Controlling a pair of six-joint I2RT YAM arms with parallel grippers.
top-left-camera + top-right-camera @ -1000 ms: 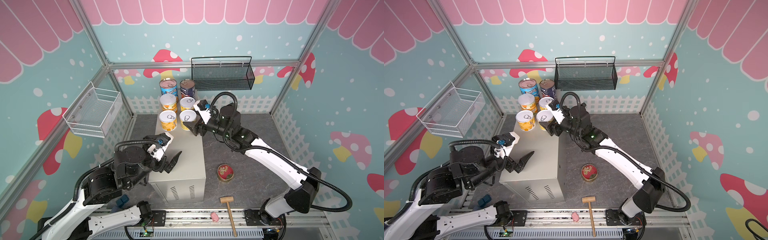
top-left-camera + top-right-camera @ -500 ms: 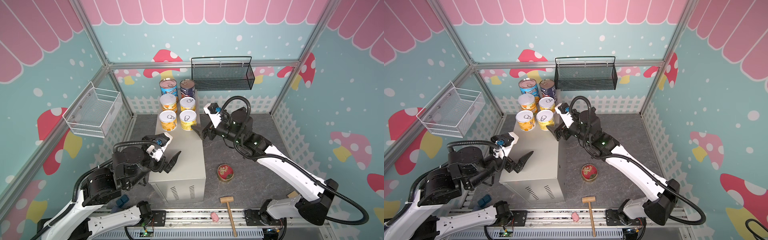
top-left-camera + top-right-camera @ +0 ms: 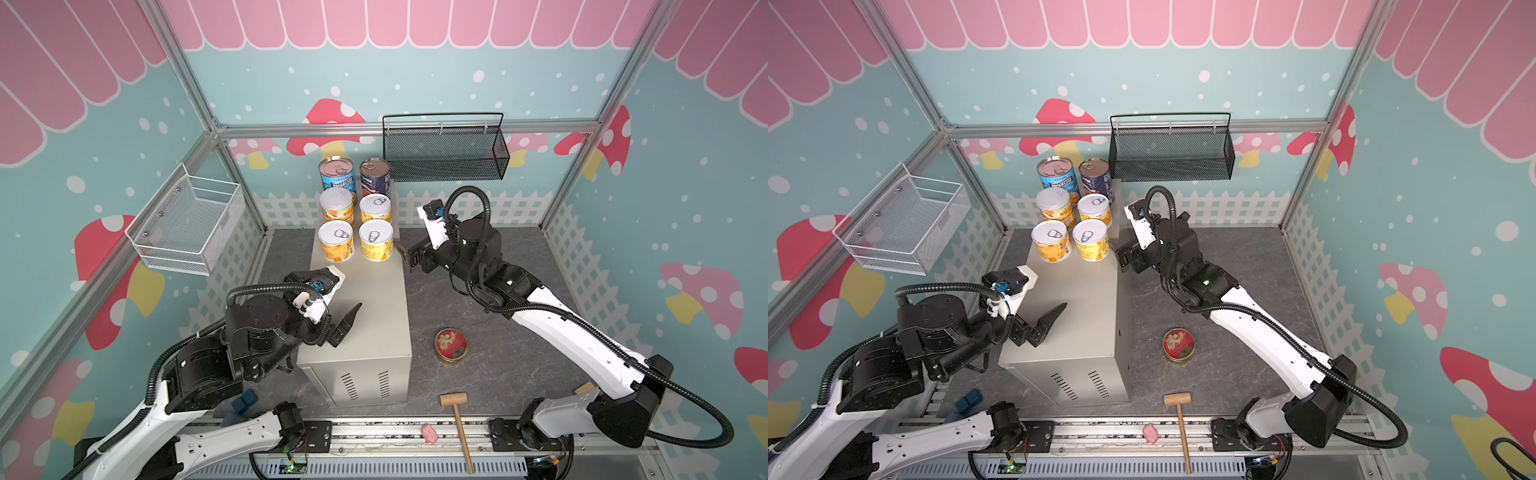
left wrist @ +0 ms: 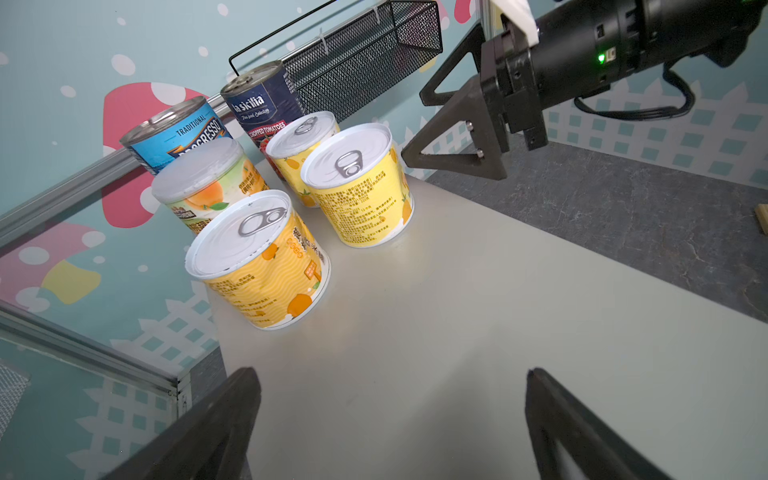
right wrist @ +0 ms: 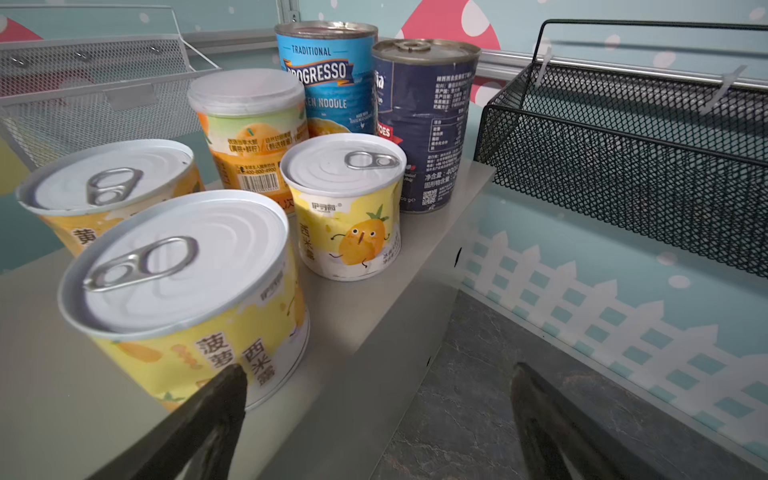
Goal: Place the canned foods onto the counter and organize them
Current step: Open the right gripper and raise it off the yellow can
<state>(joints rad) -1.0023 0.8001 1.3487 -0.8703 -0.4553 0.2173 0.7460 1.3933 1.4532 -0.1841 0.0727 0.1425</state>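
Both top views showed the counter standing lengthwise on the dark floor, its vent slots facing the near rail. Six cans stood upright in two columns at its far end. The Progresso can and the navy La Sicilia tomato can were at the back by the wall. Four short yellow cans formed a square in front of them. Three of those had pull-tab tops, and the back-left one wore a plain pale lid. The red-lidded tin lay flat on the floor to the right of the counter, apart from it and toward its near end, so it was not on the counter.

The right gripper hung just off the counter's right edge, beside the front-right yellow can. Its jaws were spread wide and held nothing. One fingertip sat just beside that can's wall, and I could not tell whether it touched. The left gripper hovered over the bare middle of the counter top, pointing toward the cans, with its jaws likewise spread wide and empty, well apart from the nearest can.

A wooden mallet and a small pink toy lay by the near rail. A black mesh basket hung on the back wall just right of the navy can, and a white wire basket hung on the left wall.
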